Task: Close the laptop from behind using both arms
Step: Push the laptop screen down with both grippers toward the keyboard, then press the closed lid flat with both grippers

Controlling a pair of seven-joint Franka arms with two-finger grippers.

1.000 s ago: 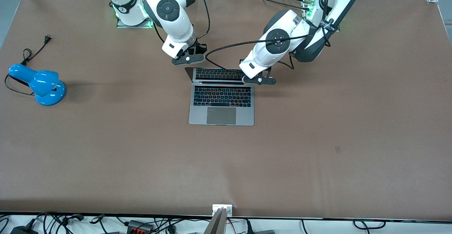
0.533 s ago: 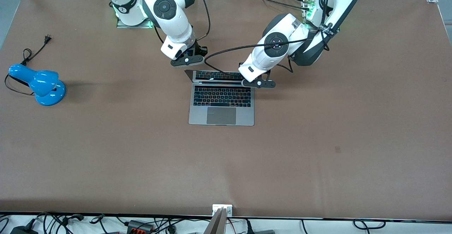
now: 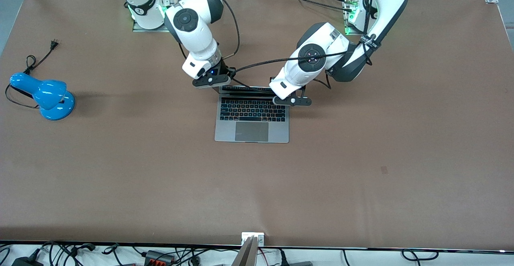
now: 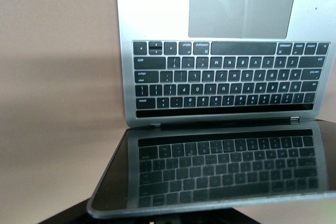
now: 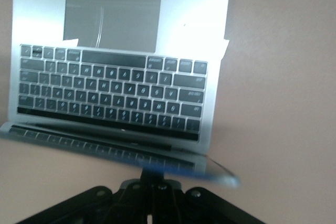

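Note:
The silver-grey laptop (image 3: 251,133) lies open in the middle of the table, its lid (image 3: 245,89) still standing up behind the black keyboard. My right gripper (image 3: 209,82) is at the lid's top edge near the corner toward the right arm's end. In the right wrist view the laptop (image 5: 113,93) shows, and the right gripper (image 5: 156,174) has its fingers together against the lid edge (image 5: 131,153). My left gripper (image 3: 292,101) is at the lid's other top corner. The left wrist view shows the keyboard (image 4: 220,77) mirrored in the dark screen (image 4: 220,171), which hides the gripper's tips.
A blue desk lamp (image 3: 48,97) with a loose black cord (image 3: 38,59) stands toward the right arm's end of the table. A small metal bracket (image 3: 252,238) sits at the brown table's (image 3: 361,157) front edge.
Both grippers have moved toward the front camera with the lid's top edge. The lid has tipped farther toward the keyboard, so less of the screen shows from the front.

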